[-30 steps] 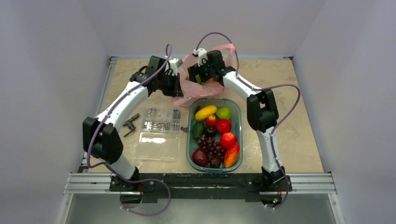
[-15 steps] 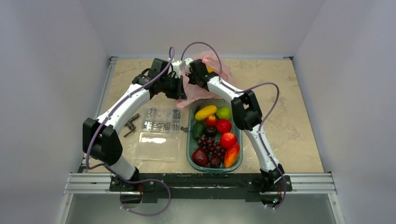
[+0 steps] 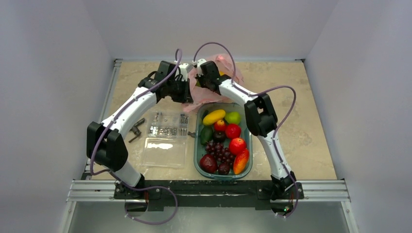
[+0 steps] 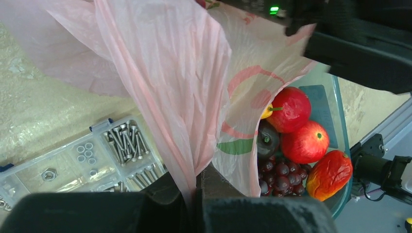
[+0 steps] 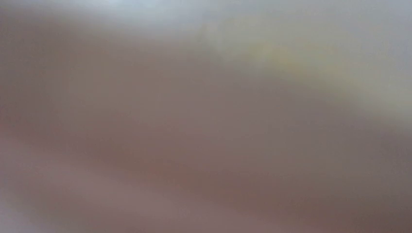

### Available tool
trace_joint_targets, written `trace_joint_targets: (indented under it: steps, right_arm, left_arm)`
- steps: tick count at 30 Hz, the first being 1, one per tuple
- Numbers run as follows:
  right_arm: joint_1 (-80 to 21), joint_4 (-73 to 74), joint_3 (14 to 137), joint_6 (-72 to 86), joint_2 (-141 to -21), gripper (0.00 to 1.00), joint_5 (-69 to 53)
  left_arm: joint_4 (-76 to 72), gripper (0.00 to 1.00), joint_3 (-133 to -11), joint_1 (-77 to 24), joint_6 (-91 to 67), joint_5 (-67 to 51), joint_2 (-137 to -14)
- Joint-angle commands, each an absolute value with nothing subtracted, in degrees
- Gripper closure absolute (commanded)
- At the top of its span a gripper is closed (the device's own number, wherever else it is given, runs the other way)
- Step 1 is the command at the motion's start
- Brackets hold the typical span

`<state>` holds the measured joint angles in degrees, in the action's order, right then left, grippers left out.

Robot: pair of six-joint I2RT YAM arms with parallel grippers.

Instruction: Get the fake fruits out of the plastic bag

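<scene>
The pink plastic bag [image 3: 228, 67] lies crumpled at the back of the table, just behind the green tray [image 3: 249, 127]. My left gripper [image 3: 187, 92] is shut on a gathered fold of the plastic bag [image 4: 160, 73], which rises from between the jaws of the left gripper [image 4: 197, 194]. My right gripper [image 3: 201, 82] is pushed into the bag's mouth, its fingertips hidden by the film. The right wrist view is a pink-grey blur. A red apple [image 4: 290, 109], a second red apple [image 4: 306, 141], a mango [image 4: 329, 174] and a dark plum [image 4: 268, 139] lie in the tray.
The tray also holds a stubby yellow fruit [image 3: 214, 116], a green apple [image 3: 232, 117] and dark purple grapes [image 3: 219, 151]. A clear screw box [image 3: 167, 125] with its open lid [image 3: 165, 151] sits left of the tray. A small tool [image 3: 136, 129] lies further left.
The right arm swung left and down into the bag's mouth and its gripper closed from wide open. The bag's raised top sank. The left arm stayed put.
</scene>
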<state>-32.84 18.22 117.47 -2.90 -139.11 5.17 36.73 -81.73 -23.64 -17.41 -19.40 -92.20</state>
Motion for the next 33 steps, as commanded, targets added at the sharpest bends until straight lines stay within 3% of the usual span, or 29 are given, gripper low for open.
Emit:
trace_joint_targets:
  steps: [1,17,25,30,33]
  right_arm:
    - [-31.4,11.8,115.09,1.77,-128.61,1.0,6.14]
    - [-28.98,10.04,107.15,4.95,-117.66,1.0,-3.49]
    - [-29.09,15.88,107.74,-5.27,-123.15,0.48,-3.22]
    - [-29.02,24.25,115.04,-13.01,-130.64,0.06,-4.82]
    - [-29.1,27.64,117.2,-16.53,-133.88,0.01,-5.18]
  left_arm:
    - [36.23,1.0,-82.38,-23.03,-18.03,-17.54,-94.14]
    - [36.29,1.0,-82.64,-22.9,-18.28,-18.01,-95.71]
    - [36.8,1.0,-82.31,-23.6,-17.11,-14.71,-92.56]
    - [37.1,1.0,-82.44,-23.84,-16.81,-14.14,-92.76]
    - [37.29,1.0,-82.54,-24.15,-16.56,-13.93,-92.86]
